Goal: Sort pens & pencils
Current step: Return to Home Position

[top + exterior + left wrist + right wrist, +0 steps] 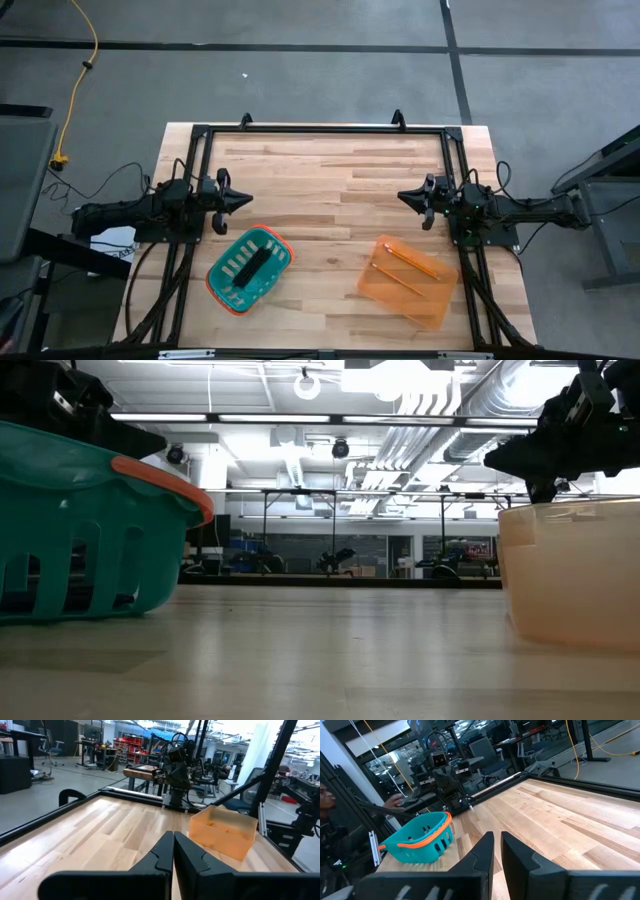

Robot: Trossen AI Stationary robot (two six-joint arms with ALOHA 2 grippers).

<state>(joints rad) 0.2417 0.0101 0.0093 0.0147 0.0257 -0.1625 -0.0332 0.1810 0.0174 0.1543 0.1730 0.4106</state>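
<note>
Dark pens [248, 266] lie inside a teal basket [222, 278] with an orange rim, near the table's left near side. Orange-yellow pencils [405, 266] lie in a translucent orange bin [435, 295] on the right near side. My left gripper [248, 200] hovers shut above the table's left side, beyond the basket. My right gripper [402, 196] hovers shut on the right side, beyond the bin. Both point toward the table's middle and hold nothing.
A black metal frame [320, 129] runs along the table's far edge and sides. Bare wood lies between the two grippers across the table's middle [325, 210]. A person [326, 805] shows beyond the table in the right wrist view.
</note>
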